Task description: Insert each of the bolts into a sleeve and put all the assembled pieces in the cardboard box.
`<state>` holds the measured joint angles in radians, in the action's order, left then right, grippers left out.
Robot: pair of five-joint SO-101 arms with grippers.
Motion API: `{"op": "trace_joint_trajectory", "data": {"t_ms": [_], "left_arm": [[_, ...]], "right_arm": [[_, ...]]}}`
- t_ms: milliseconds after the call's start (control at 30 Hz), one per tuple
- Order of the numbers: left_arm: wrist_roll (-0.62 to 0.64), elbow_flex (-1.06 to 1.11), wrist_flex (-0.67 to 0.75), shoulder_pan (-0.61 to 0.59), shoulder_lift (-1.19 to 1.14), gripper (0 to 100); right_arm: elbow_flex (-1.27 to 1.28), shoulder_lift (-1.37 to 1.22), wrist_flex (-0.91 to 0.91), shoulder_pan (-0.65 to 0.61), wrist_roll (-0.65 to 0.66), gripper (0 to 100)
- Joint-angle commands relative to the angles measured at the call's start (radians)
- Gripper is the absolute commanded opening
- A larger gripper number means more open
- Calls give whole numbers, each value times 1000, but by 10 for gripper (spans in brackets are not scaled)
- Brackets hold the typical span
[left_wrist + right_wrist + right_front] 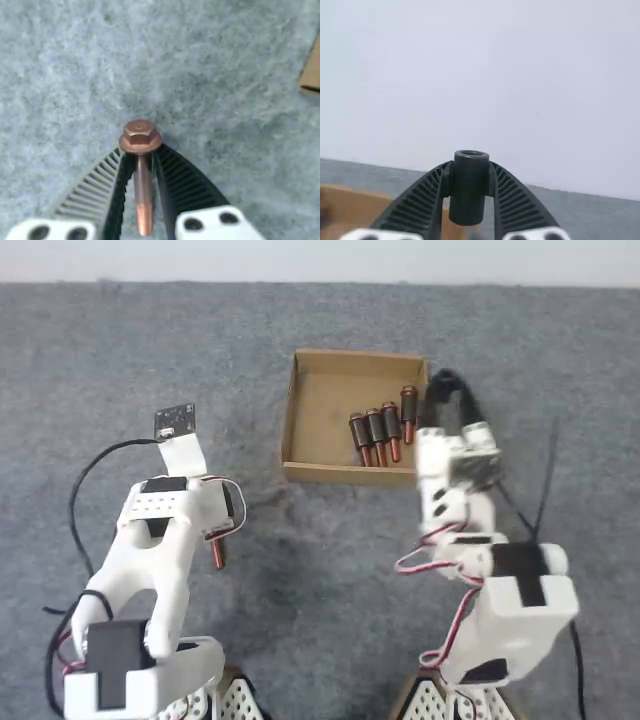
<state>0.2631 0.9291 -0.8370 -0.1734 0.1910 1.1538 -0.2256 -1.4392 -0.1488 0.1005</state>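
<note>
Left wrist view gives me the bolt [143,185] close up, which the high view can't. Its hex head sits just past the fingertips and its threaded tip points back toward the wrist. Long axis runs along the left gripper [141,155], whose ribbed fingers [172,175] are clamped on the shank from both sides. Grey carpet [75,65] lies beyond the head, w/ a corner of the cardboard box [312,70] at the frame edge.

High view shows only a short copper length of the bolt [217,553], lying approx on the 12–6 o'clock line. It's well apart from the box, at about 7 o'clock from it. I can't tell head from tip there.

Right wrist view has the sleeve [468,187], dark and cylindrical. Its open bore end faces up in front of a pale wall [480,65], axis across the fingers. The right gripper [470,170] is closed on its sides.

In the high view the right gripper [447,390] is at the box's 3 o'clock edge. I can't make out the sleeve itself from there.

Only the high view looks into the box [290,410]. Four assembled pieces [380,432] lie side by side toward its 3 o'clock side, axes near 12–6, dark sleeve ends toward 12 and copper ends toward 6.
</note>
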Motion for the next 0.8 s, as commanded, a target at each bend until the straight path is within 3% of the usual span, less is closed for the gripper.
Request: {"op": "trace_joint_trajectory", "data": {"t_ms": [0,267,633,767], "left_arm": [[-9,-5,35,-6,57,12],[-9,-5,40,-6,57,12],[-8,-10,43,-5,55,12],[-5,-12,129,11,60,12]], "right_arm": [[49,18,-88,-116,11,7],[247,24,-203,-305,14,7],[466,24,-308,-424,8,7],[494,24,-305,-484,8,7]]}}
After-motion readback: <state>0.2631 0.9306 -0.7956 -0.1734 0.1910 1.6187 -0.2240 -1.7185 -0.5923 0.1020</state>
